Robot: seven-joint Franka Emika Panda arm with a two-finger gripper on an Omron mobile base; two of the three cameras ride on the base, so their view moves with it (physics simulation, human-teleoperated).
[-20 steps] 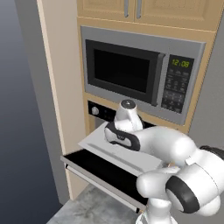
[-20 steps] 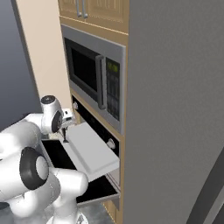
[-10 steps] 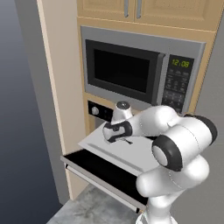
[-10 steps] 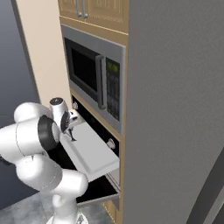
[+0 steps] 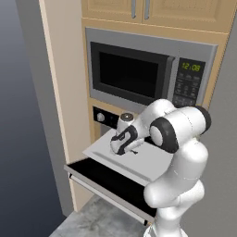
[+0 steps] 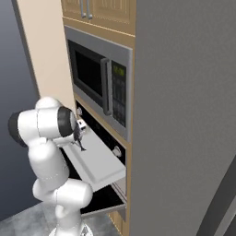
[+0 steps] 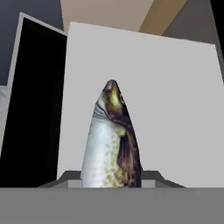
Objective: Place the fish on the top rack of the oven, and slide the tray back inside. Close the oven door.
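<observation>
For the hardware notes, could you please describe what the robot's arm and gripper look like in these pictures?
The arm is built of glossy white rounded segments with dark, nearly black bands at the joints, and it rises from a white column base. No cables or markings show on it. The hand is white with a black band, and a short white cylinder with a grey cap sits on top. The gripper has small dark fingers.

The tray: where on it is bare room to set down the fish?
The tray is bare all over, between the open oven door and the oven front. The gripper holds the fish above its middle.
</observation>
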